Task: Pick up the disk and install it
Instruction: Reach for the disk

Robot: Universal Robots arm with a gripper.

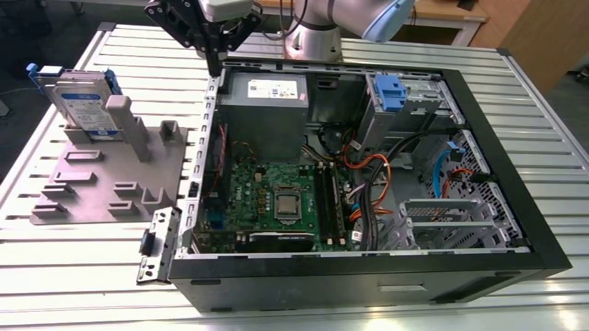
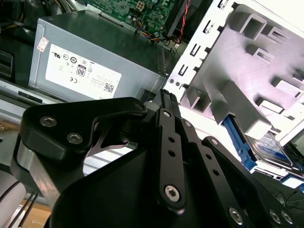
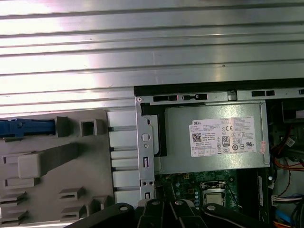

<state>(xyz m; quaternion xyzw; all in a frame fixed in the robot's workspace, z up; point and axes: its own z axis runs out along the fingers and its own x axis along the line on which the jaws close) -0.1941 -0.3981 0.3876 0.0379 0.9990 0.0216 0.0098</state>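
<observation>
case (image 1: 368, 279): open, sat on the worktop (image 1: 83, 276)
plate (image 1: 92, 196): on the worktop just beside the case, exterior view's left
disk (image 1: 85, 103): propped on edge on the plate, at the corner farthest from the case
power supply (image 1: 262, 103): inside the case, against the plate-side wall
pincer (image 1: 214, 67): over that same case wall, by the power supply

Honestly the disk (image 1: 83, 103) is hard to see whole anywhere. In the exterior view a tall peg (image 1: 124, 124) on the grey plate (image 1: 92, 193) covers one lower corner. In the second wrist view pegs and the picture's edge eat most of it, and in the first wrist view the edge cuts it down to a sliver of blue rail (image 3: 23, 127). The gripper (image 2: 165, 95) runs off the edge in both wrist views.
</observation>
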